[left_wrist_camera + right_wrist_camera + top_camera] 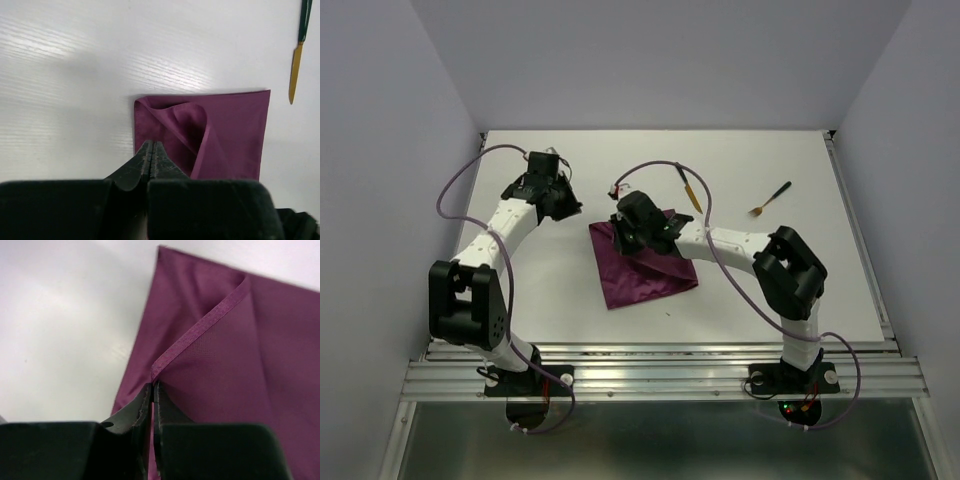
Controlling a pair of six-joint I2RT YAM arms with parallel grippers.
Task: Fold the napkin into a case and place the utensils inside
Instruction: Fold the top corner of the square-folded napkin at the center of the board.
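Observation:
The magenta-purple napkin (pixel 650 275) lies on the white table, partly folded, with one flap raised (pixel 192 125). My right gripper (pixel 623 237) sits over its upper part, shut on the napkin's hemmed edge (pixel 200 327), which rises from the tips (pixel 153 384). My left gripper (pixel 572 208) hovers just off the napkin's upper-left corner, shut (pixel 152 144), and no cloth shows between its fingers. The knife (pixel 690 188), black handle and gold blade (pixel 296 65), lies beyond the napkin. The fork (pixel 772 198) lies further right. No finished case shows.
Grey walls enclose the white table (pixel 520 290) on three sides. A metal rail (pixel 660 375) with both arm bases runs along the near edge. Purple cables (pixel 455 185) loop above each arm.

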